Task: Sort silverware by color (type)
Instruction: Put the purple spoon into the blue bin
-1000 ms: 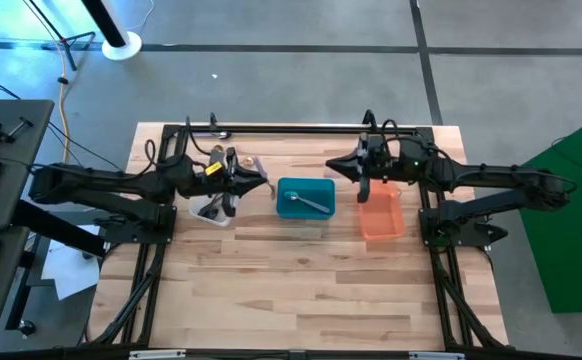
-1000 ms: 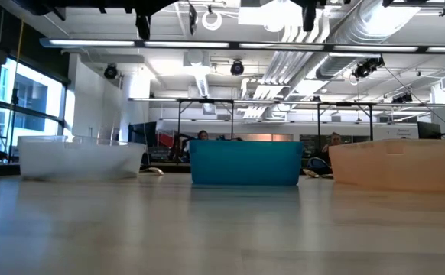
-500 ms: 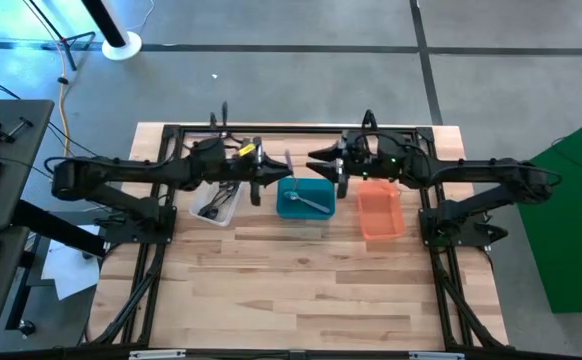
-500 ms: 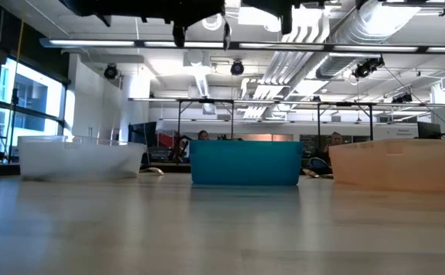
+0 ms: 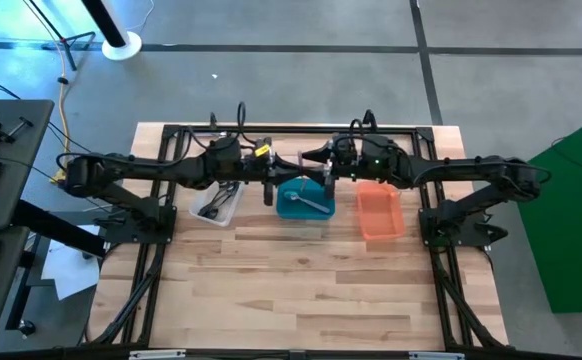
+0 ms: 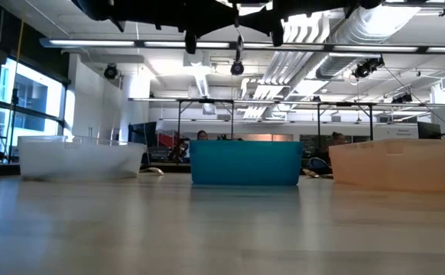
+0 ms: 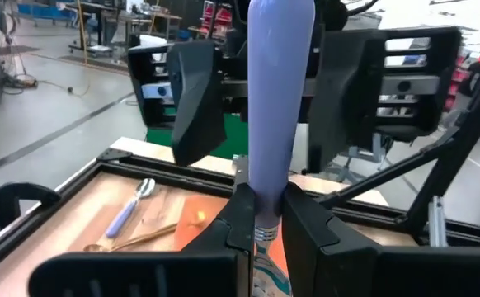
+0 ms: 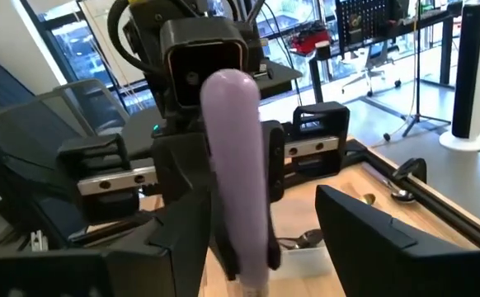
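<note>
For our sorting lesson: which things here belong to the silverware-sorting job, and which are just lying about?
Job: purple-handled utensil in left gripper, right gripper open beside it; spoon in blue bin; cutlery in clear bin; orange bin.
Lying about: green panel, white stand base.

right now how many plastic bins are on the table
3, in a row across the table's far half: a clear bin below the left arm, a teal bin in the middle, an orange bin below the right arm. None look hidden.
</note>
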{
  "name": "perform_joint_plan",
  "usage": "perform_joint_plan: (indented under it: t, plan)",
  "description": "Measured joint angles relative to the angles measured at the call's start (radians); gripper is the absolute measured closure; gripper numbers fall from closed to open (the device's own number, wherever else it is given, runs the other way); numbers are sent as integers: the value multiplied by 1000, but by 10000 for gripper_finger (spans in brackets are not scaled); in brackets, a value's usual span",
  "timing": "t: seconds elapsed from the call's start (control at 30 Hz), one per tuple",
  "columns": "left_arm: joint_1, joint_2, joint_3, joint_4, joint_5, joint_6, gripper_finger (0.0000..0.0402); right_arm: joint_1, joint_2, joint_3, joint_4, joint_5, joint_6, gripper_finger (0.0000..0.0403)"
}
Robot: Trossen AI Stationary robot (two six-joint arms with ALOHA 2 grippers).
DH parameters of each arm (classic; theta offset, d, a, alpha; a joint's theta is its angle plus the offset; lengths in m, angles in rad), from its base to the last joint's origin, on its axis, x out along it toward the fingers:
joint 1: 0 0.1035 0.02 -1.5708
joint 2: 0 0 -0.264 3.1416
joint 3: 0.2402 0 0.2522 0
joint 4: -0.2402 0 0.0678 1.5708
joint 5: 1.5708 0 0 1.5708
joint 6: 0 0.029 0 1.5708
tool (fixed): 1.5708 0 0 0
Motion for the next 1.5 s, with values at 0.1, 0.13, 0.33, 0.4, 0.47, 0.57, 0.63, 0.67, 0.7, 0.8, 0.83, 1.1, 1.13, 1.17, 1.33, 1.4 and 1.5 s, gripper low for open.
perform_joint_plan:
  t: [0.1, 0.13, 0.33, 0.4, 0.47, 0.57, 0.63, 0.67, 0.7, 0.8, 0.83, 1.1, 1.13, 1.17, 1.33, 1.4, 1.5]
  plan:
    - [3, 5, 0, 2, -3, -4, 382, 2, -1, 0, 5, 0, -1, 198]
    - [3, 8, 0, -1, -3, -8, 382, 2, -1, 0, 5, 0, 0, 198]
    - [3, 8, 0, 1, -3, -8, 382, 3, -3, 0, 5, -1, 26, 214]
    - [3, 8, 0, 0, -3, -8, 382, 3, -3, 0, 5, 0, 28, 231]
    - [3, 12, 0, 3, -3, -8, 382, 3, -3, 0, 5, 0, 28, 255]
    - [3, 16, -1, -3, -4, -8, 382, 2, -3, 0, 5, 0, 45, 298]
    - [3, 15, -1, 2, -6, -8, 382, 0, -3, 0, 4, -1, 51, 323]
    - [3, 15, -1, 2, -5, -9, 382, 0, -3, 0, 2, 2, 49, 333]
    - [3, 15, -1, 0, -5, -12, 382, 0, -3, 0, 0, 1, 46, 340]
    - [3, 15, -1, 0, -11, -13, 382, 0, -3, 0, -3, 2, 46, 348]
    - [3, 15, -1, -1, -13, -14, 382, 0, -3, 0, -6, 2, 47, 347]
    - [3, 15, -2, 10, -13, -20, 383, 0, -2, -1, -26, -1, 104, 311]
    - [3, 14, -2, 13, -13, -21, 383, 0, -1, -1, -27, 0, 104, 307]
    - [3, 14, -2, 14, -13, -23, 383, 0, -1, -1, -27, 0, 103, 302]
    - [2, 14, -2, 10, -13, -24, 383, 0, -1, -1, -26, 19, 113, 278]
    - [2, 15, -2, 10, -13, -24, 383, 0, -1, -1, -23, 17, 101, 274]
    - [2, 14, -2, 10, -13, -24, 383, 0, -1, -1, -24, 10, 103, 276]
